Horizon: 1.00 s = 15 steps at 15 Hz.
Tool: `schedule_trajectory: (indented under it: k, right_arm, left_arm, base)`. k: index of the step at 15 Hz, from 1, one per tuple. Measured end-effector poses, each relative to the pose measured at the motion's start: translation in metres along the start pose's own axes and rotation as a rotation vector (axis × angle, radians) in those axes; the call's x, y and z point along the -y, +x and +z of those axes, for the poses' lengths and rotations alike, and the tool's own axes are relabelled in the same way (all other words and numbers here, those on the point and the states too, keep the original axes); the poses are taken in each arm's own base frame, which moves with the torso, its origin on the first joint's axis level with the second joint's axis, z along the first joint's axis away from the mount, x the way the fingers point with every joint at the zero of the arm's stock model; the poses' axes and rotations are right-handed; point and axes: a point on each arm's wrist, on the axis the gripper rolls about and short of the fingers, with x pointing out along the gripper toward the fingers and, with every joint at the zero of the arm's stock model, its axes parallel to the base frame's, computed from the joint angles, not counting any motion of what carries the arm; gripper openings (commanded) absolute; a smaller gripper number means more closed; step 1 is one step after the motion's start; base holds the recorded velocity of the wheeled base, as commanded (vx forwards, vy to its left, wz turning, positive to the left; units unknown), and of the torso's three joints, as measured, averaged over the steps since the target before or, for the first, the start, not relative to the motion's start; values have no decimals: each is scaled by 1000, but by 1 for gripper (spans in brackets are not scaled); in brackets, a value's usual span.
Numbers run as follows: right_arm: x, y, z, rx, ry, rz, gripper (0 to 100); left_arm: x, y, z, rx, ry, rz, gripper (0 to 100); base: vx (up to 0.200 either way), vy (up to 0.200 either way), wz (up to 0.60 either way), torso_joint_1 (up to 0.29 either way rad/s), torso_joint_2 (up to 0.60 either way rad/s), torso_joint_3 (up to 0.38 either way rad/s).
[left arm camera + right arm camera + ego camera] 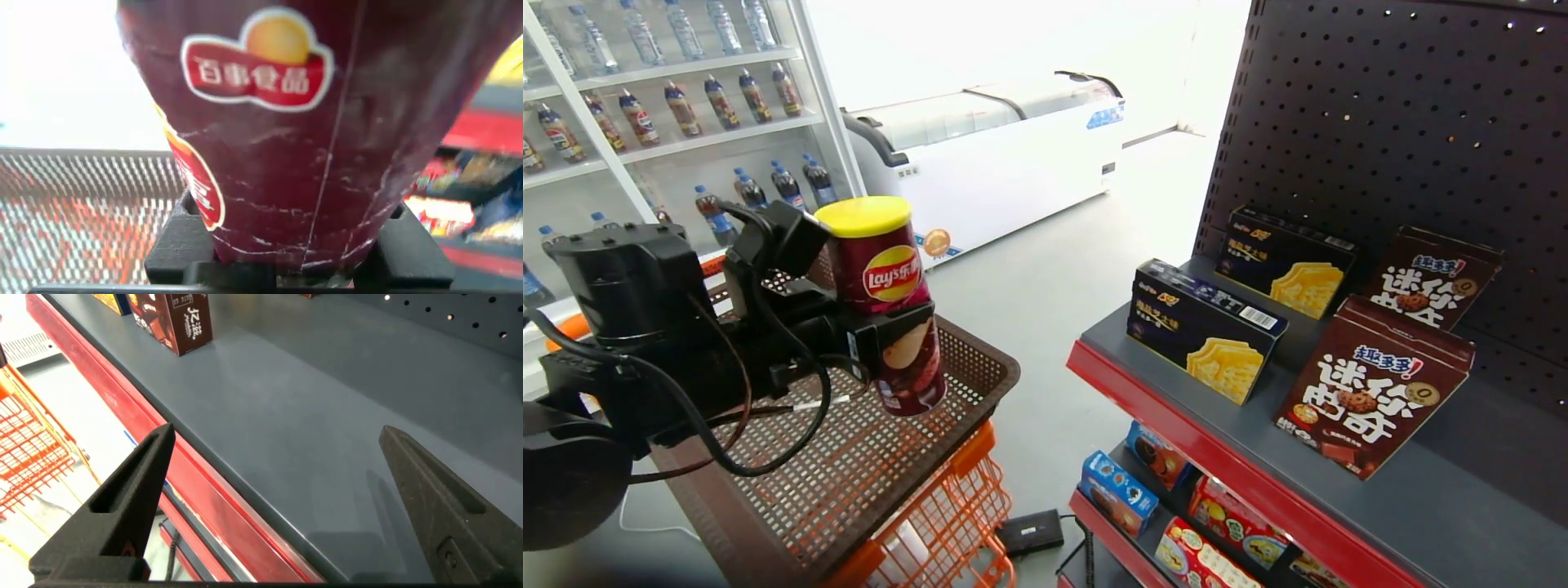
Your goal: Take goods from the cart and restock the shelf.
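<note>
I am holding the can (886,302) in the left pincer (892,331), which is clamping it across the lower half of the body. The yellow lid is up and the can is tilting only slightly. I am gripping low and square so that, as I judge it, the base will meet the shelf (1421,490) flat and the can will stand by itself. In the left wrist view the can (278,139) is sitting snug between the two fingers (176,245).

I am carrying the can above the cart (980,359), clear of its brown mesh rim and well apart from the shelf, so the crossing is not yet made.

The right pincer (276,437) is hanging wide and holding nothing over a bare grey stretch of the shelf's top deck (310,400), just inside the red front edge. I take it that I am parking it there to mark the free spot, or to steady the can on arrival.

On the deck, the cracker boxes (1205,331) and cookie boxes (1372,384) are standing in rows in front of the pegboard (1380,106), faces to the aisle. I am aiming for the open space beside them, so nothing gets knocked.
</note>
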Motion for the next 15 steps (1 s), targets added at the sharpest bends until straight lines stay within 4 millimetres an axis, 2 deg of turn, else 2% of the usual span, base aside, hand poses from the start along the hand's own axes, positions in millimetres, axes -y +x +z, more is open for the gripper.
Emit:
schedule_trajectory:
  k: [10,15]
  right_arm:
    - [0,0,0,0,0,0,100]
    - [0,0,0,0,0,1,100]
  left_arm:
    - [38,-21,36,127,49,-103,0]
    - [50,-47,41,167,31,-214,0]
  base:
    - [0,0,0,0,0,0]
    - [0,0,0,0,0,0]
